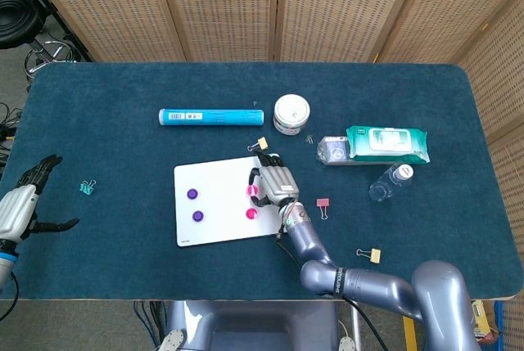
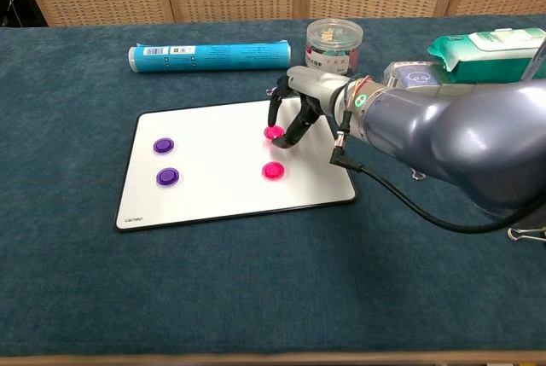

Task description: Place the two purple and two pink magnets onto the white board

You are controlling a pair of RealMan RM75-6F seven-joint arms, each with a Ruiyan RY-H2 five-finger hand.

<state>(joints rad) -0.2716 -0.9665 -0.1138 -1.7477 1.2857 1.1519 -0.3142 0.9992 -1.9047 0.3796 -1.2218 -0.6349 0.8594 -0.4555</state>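
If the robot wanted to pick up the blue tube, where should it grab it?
Probably around the middle of the blue tube, coming down from above. It lies flat on the table, long and round, so fingers can wrap across its narrow width, and gripping the middle should keep it balanced.

Free room and obstacles. We see bare blue table [image 2: 256, 298] in front of the white board [image 2: 213, 195] and to its left. Behind the board, the blue tube [image 2: 209, 55] and round jar [image 2: 333, 43] block the way. To the right stand the wipes pack [image 2: 490, 52] and bottle [image 1: 390, 181], with small binder clips [image 1: 322, 206] scattered on the cloth nearby.
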